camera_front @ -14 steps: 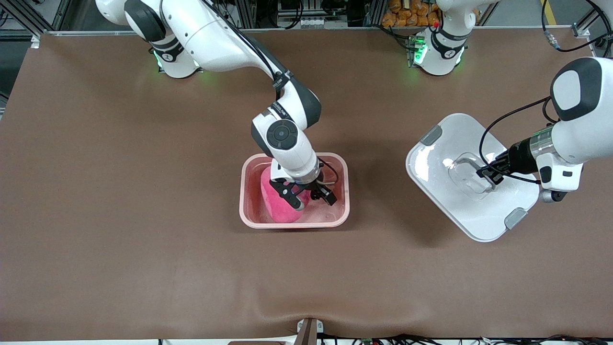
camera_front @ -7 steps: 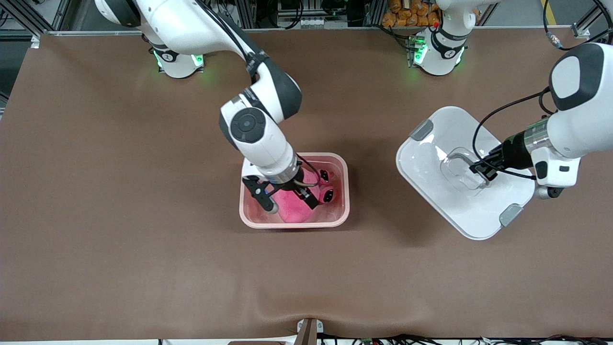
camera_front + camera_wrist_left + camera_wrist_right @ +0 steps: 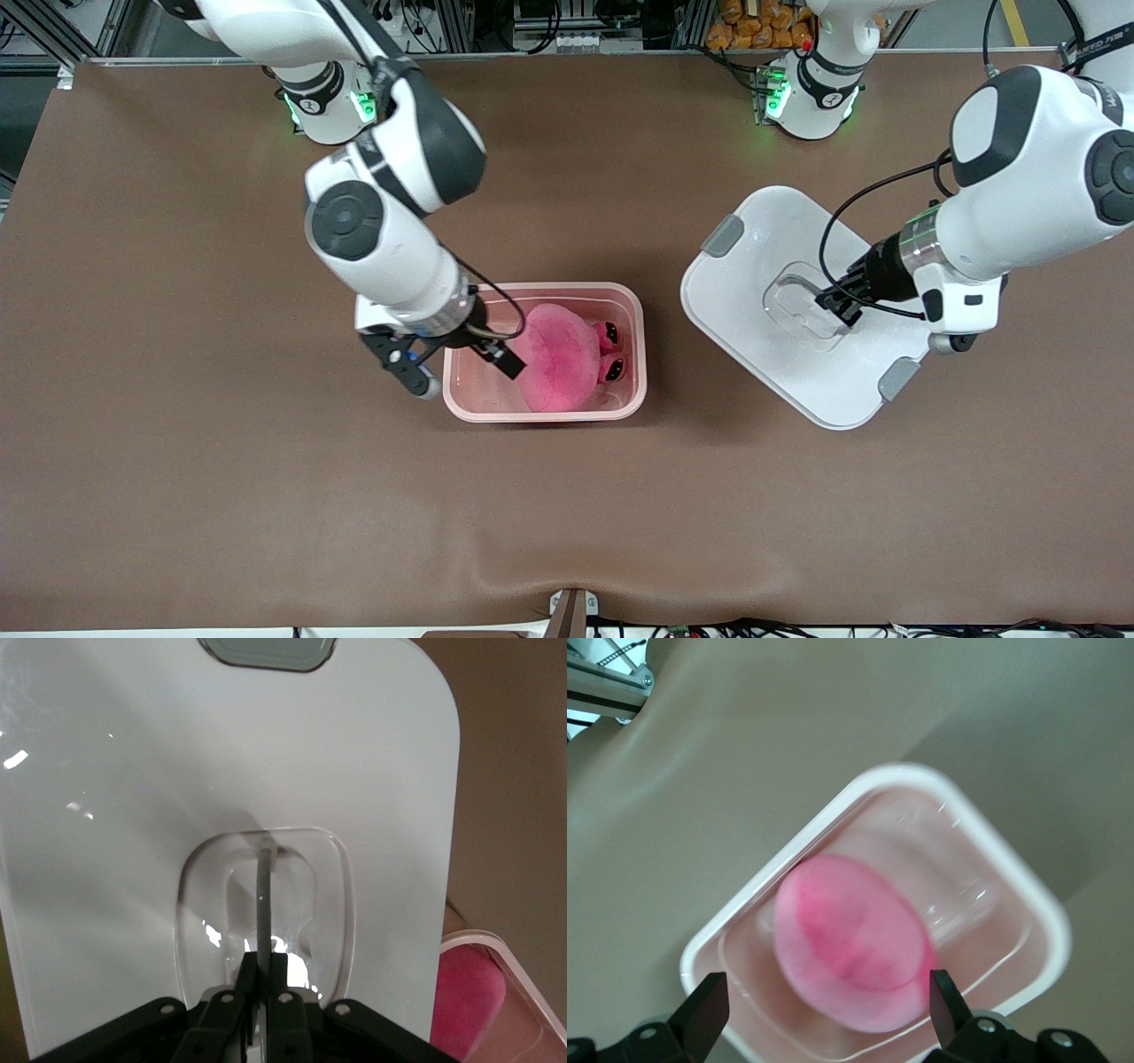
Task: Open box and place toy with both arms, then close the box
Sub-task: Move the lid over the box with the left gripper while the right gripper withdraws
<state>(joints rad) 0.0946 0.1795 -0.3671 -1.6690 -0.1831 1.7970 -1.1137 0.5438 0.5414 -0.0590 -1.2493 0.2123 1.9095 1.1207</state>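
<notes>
Right gripper (image 3: 450, 368) has left toy (image 3: 558, 357); lid (image 3: 780, 257) nearer box (image 3: 629, 301).

A brown cloth-covered table (image 3: 221, 461) is seen, a small grey-and-brown bracket (image 3: 571, 611) is fixed at the middle of its edge nearest the front camera, and orange objects (image 3: 753, 27) are stacked past its edge by the bases.

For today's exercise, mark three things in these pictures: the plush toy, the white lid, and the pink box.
toy (image 3: 556, 356), front view, middle of its rounded pink body.
lid (image 3: 749, 306), front view, bare flat top beside the recessed handle.
box (image 3: 542, 414), front view, its rim on the side nearest the front camera.
</notes>
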